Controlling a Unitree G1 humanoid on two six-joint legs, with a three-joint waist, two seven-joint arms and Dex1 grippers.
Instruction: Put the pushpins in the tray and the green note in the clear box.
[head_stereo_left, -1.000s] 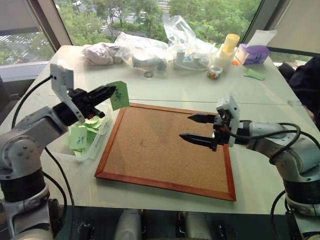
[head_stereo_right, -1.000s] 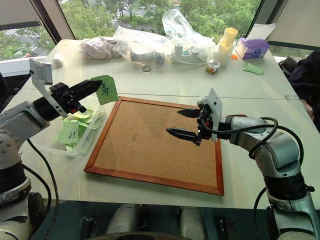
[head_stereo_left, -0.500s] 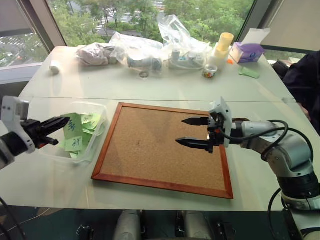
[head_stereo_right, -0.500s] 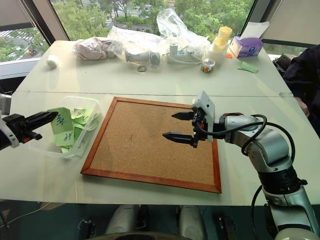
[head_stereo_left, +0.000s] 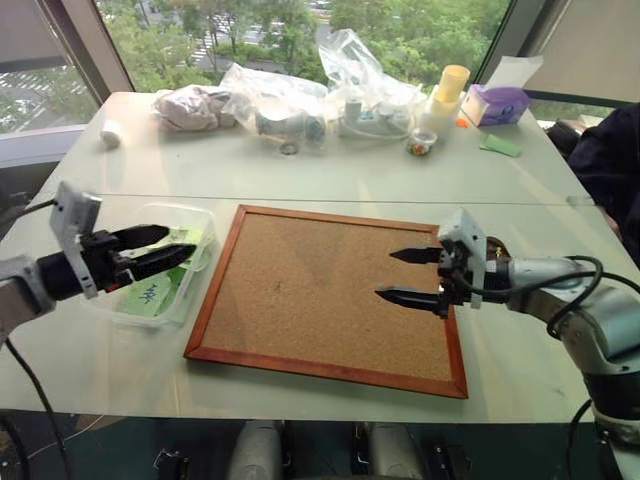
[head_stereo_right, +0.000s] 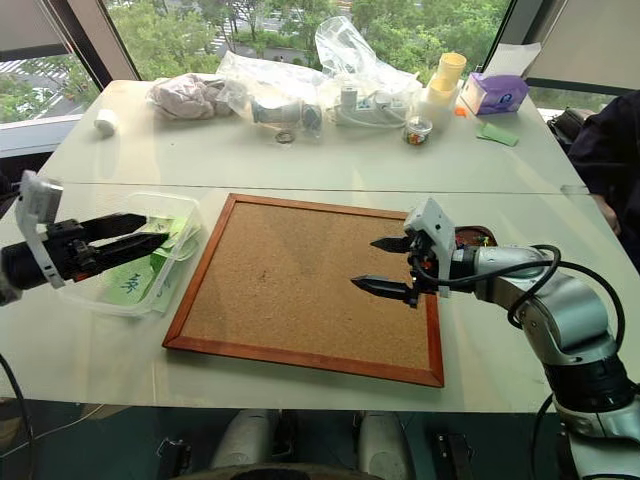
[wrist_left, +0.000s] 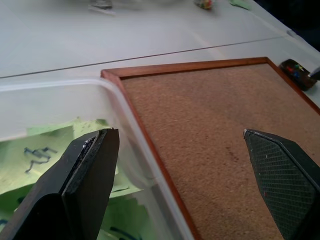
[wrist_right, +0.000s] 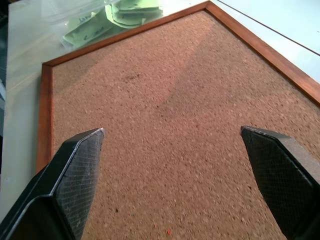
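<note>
Lying in the middle of the white table (head_stereo_left: 330, 175), the corkboard (head_stereo_left: 325, 295) is bare. At its nine o'clock side sits the clear box (head_stereo_left: 195, 215) with the green note (head_stereo_left: 150, 295) inside. The left gripper (head_stereo_left: 155, 248) hangs over this box, fingers spread and empty. The right gripper (head_stereo_left: 408, 275), also wide apart, hovers at three o'clock, beside the tray (head_stereo_right: 478, 238) with pushpins (wrist_left: 296, 75).

1. The tray (head_stereo_right: 478, 238) sits mostly hidden behind the right gripper's (head_stereo_right: 389, 265) wrist; its pushpins (wrist_left: 297, 74) are too small to count.
2. The left gripper (head_stereo_left: 168, 249) covers part of the clear box (head_stereo_left: 190, 300).
3. The scribbles on the green note (head_stereo_right: 128, 283) are unreadable.
</note>
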